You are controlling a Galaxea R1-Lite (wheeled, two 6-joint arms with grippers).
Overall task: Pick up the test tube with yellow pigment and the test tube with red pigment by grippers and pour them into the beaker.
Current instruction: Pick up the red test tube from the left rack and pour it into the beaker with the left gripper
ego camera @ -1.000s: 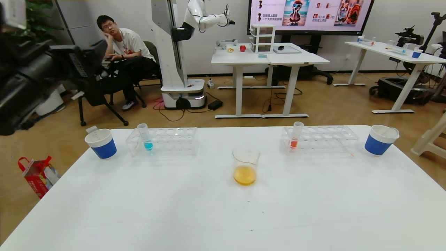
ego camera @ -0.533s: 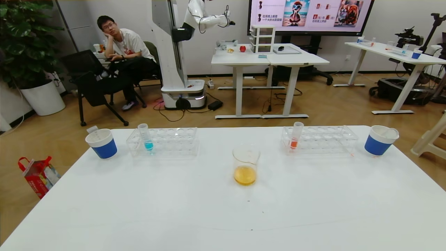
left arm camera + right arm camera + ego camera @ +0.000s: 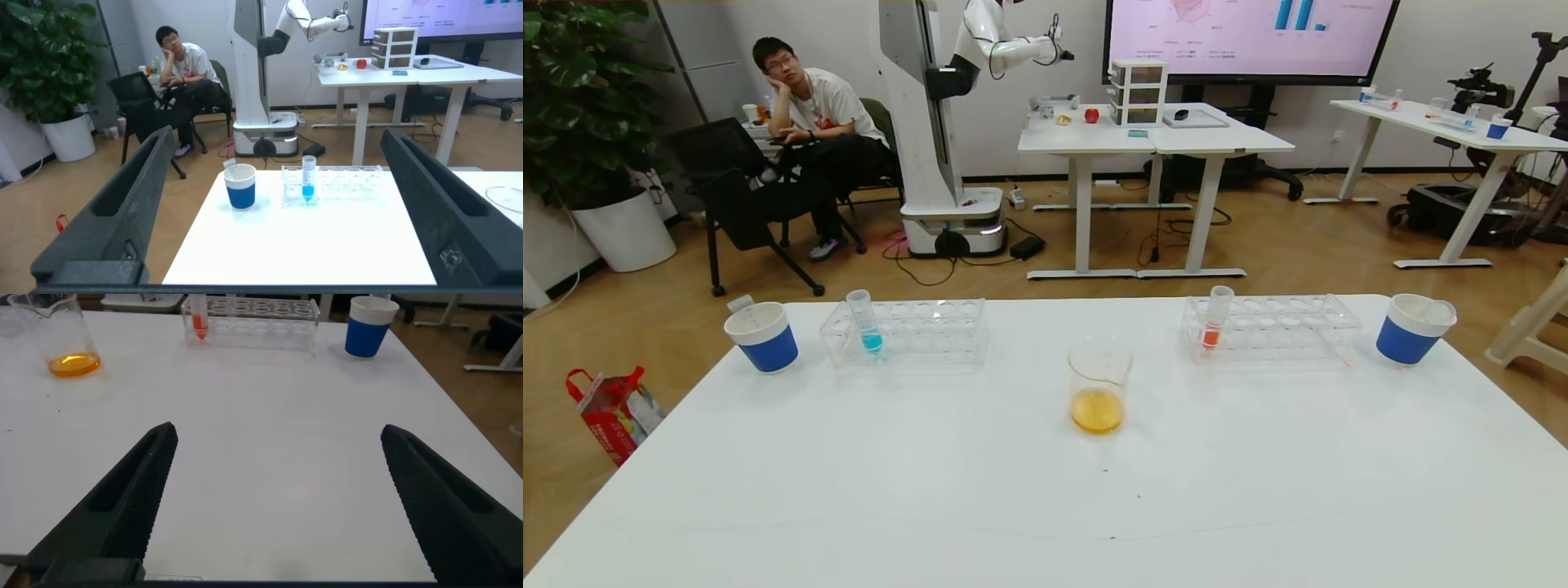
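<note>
Far ahead of the right gripper (image 3: 274, 502) stand the beaker (image 3: 61, 339) and the test tube with red pigment (image 3: 197, 318). Both the right gripper and the left gripper (image 3: 278, 216) have their fingers wide apart, holding nothing.

Clear beaker (image 3: 1099, 384) holds orange liquid; red test tube (image 3: 1214, 320), blue-and-white paper cups (image 3: 762, 336), white table (image 3: 1045, 490)

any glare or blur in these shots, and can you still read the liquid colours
Head view: even room light, soft sheen on the white table, orange liquid clear in the squat clear glass beaker. Left wrist view: the black open left gripper looms soft-edged, blue tube legible. Right wrist view: the open right gripper likewise, red-orange tube readable.
</note>
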